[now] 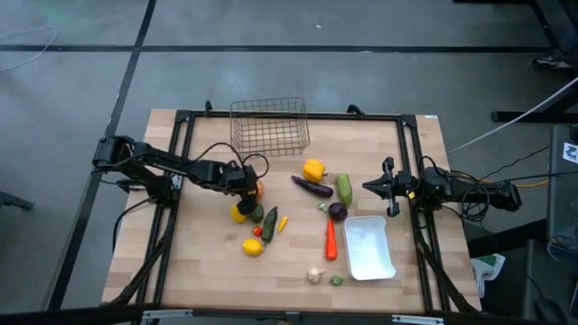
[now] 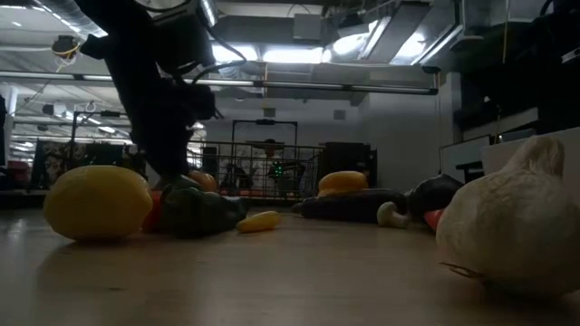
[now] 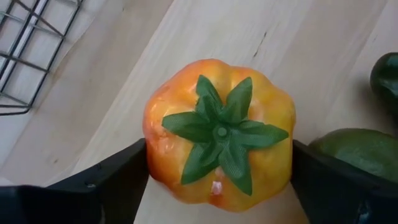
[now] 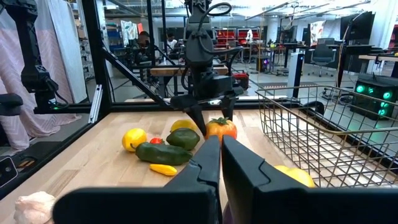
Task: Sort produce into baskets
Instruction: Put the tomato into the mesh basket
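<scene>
Leftward, left gripper (image 1: 253, 187) down over the orange tomato (image 3: 219, 132), fingers (image 3: 106, 180) flanking it on both sides, touching it on the table just beside a lemon (image 1: 238, 213), an avocado and a green cucumber (image 1: 269, 222). Beyond, wire basket (image 1: 269, 125) at the far edge. Mid-table, yellow pepper (image 1: 313, 169), eggplant (image 1: 312, 187), carrot (image 1: 330, 240). Rightward, white tray (image 1: 368, 247), and right gripper (image 1: 368, 186) hovering closed, holding nothing.

Two lemons (image 1: 252, 246), two cucumbers (image 1: 344, 188), two eggplants (image 1: 312, 187), one carrot (image 1: 330, 240), two baskets (image 1: 269, 125).
</scene>
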